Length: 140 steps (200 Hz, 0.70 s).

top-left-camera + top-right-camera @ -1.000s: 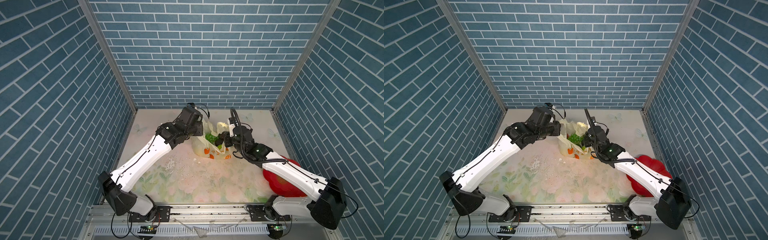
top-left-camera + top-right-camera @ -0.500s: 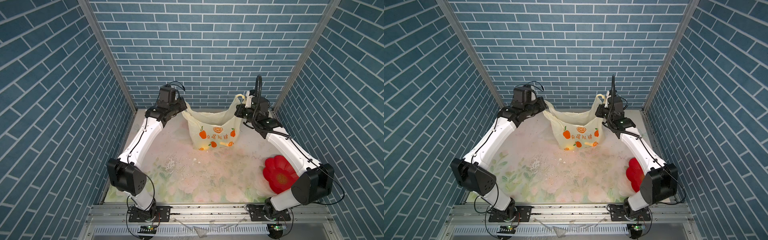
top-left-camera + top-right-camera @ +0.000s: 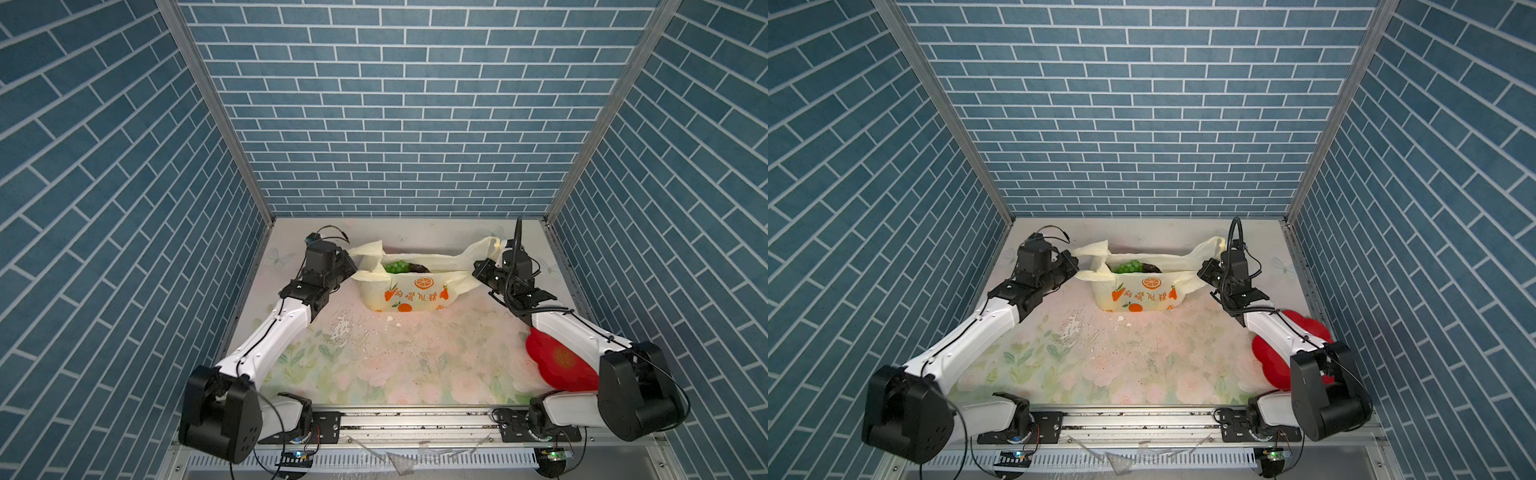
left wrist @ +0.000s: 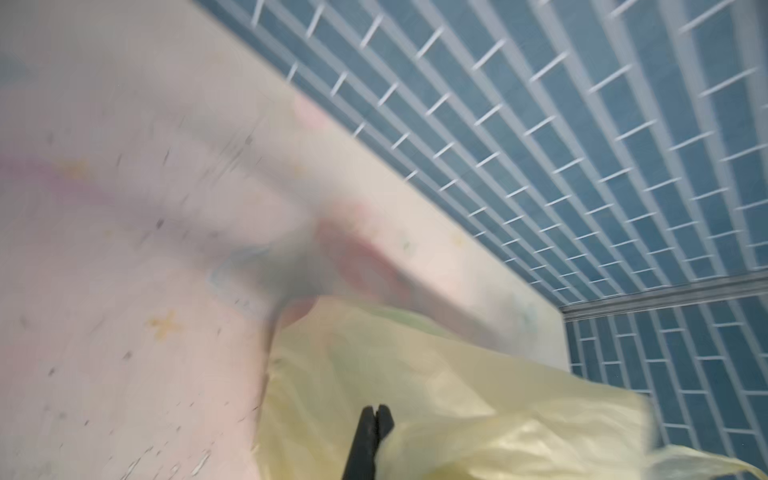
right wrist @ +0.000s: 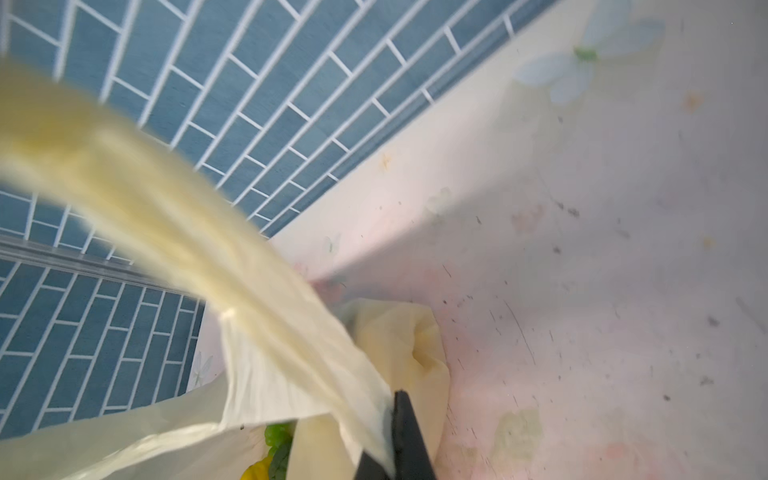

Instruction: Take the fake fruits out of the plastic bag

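Two-handed, with the left gripper point(image 3: 355, 266) and the right gripper point(image 3: 478, 270) each clamped shut on its own side of the plastic bag point(image 3: 415, 293) standing near the back wall point(image 3: 415, 124), pull apart evenly to bare the fake fruits point(image 3: 395, 267) inside.

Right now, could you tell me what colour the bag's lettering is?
Orange lettering; clearest in a top view.

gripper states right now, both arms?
left gripper: shut, pinching one handle of the bag.
right gripper: shut, pinching the bag's other handle.
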{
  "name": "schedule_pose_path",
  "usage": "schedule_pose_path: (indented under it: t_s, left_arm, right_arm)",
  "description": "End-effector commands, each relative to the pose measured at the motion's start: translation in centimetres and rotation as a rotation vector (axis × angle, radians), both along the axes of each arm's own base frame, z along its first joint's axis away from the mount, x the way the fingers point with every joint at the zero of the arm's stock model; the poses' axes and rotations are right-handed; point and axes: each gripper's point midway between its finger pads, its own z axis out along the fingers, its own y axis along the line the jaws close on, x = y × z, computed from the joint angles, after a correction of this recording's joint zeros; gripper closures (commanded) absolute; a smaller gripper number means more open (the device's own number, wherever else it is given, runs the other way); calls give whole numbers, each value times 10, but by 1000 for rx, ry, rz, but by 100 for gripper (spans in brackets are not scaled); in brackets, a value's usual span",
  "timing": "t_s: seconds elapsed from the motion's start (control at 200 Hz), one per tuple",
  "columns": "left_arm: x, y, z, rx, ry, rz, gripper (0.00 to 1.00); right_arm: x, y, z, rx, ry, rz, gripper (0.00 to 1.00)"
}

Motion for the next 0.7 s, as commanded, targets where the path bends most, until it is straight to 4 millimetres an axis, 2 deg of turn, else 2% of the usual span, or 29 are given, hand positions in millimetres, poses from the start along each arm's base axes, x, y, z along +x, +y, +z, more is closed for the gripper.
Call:
schedule_pose_path:
  t_s: [0.0,0.075,0.155,0.25,0.365,0.465,0.585,0.695]
  left_arm:
    - [-6,0,-26,-50,44,-3,100]
    - [-15,2,-35,-20,75,-22,100]
    - [-22,5,-30,15,83,-39,97]
    - [-34,6,-17,41,82,-70,81]
    - [-51,4,11,96,64,-118,62]
    - [-72,11,32,165,68,-126,45]
    - [-94,25,56,251,68,-115,30]
    - [-109,31,74,336,85,-128,22]
  right_arm:
    - [5,18,5,179,-24,20,100]
    - [3,20,-4,187,-8,31,100]
    - [0,24,-2,186,-13,52,100]
    - [-5,33,11,170,-48,96,100]
    - [-13,43,28,106,-97,142,100]
    - [-19,49,41,65,-135,170,100]
    - [-25,59,54,31,-166,210,100]
    - [-27,66,60,6,-184,234,100]
